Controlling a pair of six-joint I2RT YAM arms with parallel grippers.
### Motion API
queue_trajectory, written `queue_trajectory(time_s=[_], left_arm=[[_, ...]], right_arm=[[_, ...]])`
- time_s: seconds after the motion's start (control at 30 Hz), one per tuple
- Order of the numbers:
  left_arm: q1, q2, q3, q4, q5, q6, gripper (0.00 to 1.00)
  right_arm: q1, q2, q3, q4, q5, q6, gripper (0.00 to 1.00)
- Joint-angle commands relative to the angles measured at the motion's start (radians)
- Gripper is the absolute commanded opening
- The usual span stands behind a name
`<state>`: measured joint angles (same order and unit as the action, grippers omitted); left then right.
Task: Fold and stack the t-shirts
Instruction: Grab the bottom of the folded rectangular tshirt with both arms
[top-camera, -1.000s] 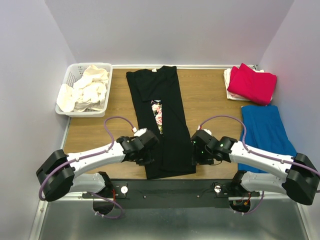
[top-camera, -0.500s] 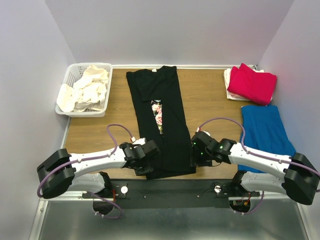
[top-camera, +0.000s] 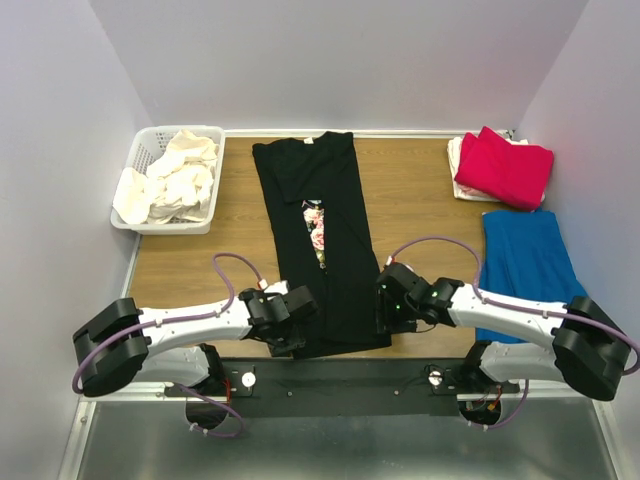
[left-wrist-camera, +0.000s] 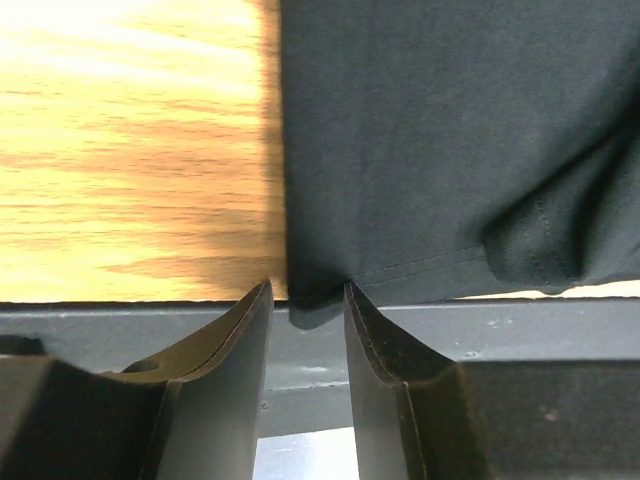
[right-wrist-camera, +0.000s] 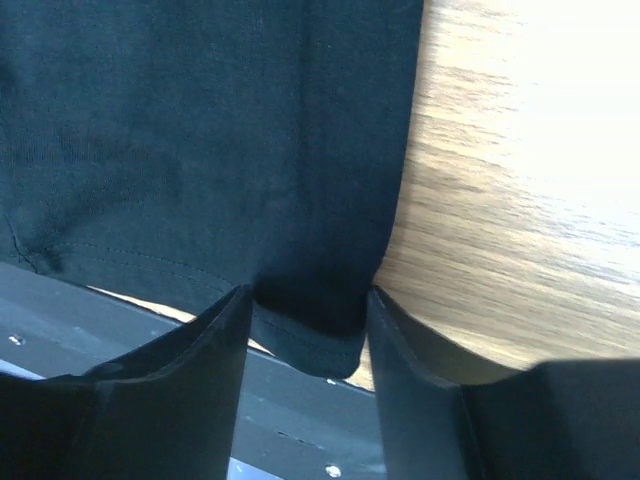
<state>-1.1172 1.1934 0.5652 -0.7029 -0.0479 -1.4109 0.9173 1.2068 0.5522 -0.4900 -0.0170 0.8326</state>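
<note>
**Item:** black floral-print t-shirt (top-camera: 318, 200). Lies flat on the wooden tabletop (top-camera: 410, 190) as a long narrow strip, collar far, hem near and overhanging the grey rail (left-wrist-camera: 500, 330).

**Left hand** (left-wrist-camera: 307, 290): at the shirt's near-left hem corner. Set narrow, with the corner only just at the fingertips and barely entered.

**Right hand** (right-wrist-camera: 310, 295): at the shirt's near-right hem corner. Set wider, straddling a thick fold of hem. Cannot tell whether pinching or merely bracketing.

**Also present:**
- Far right of the shirt: crimson t-shirt (top-camera: 505, 165), folded.
- Just right of the shirt: blue cloth (top-camera: 525, 255).
- Far left of the shirt: cream-white t-shirts (top-camera: 175, 180), heaped in a white lattice basket (top-camera: 160, 229).

**Risks, as judged:**
- Shallow left bite likely to slip on lifting, dropping one corner and skewing the fold.
- May catch only the top layer, opening the lengthwise fold.
- Uneven lift between the hands likely to drag the strip askew.
</note>
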Motion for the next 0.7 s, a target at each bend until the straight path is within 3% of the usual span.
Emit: queue_trajectory(time_s=[0.0, 0.1, 0.13, 0.17, 0.33, 0.67], left_arm=[[-0.013, 0.055, -0.028, 0.083, 0.017, -0.022, 0.43], [-0.018, 0.06, -0.034, 0.08, 0.017, -0.017, 0.32], [-0.02, 0.051, -0.04, 0.079, 0.019, -0.017, 0.24], [-0.02, 0.049, -0.047, 0.077, 0.023, -0.025, 0.0], [-0.039, 0.022, -0.083, 0.02, 0.043, -0.049, 0.0], [-0.084, -0.021, -0.018, -0.098, 0.013, -0.109, 0.0]], right_arm=[[0.006, 0.037, -0.051, 0.031, -0.024, -0.021, 0.5], [0.006, 0.017, -0.067, 0.028, -0.038, -0.018, 0.32], [0.005, 0.01, -0.074, 0.025, -0.047, -0.017, 0.23], [0.006, -0.001, -0.08, 0.021, -0.052, -0.012, 0.17], [0.006, -0.078, -0.104, -0.051, -0.058, 0.016, 0.01], [0.006, -0.16, -0.098, -0.111, -0.064, 0.02, 0.01]])
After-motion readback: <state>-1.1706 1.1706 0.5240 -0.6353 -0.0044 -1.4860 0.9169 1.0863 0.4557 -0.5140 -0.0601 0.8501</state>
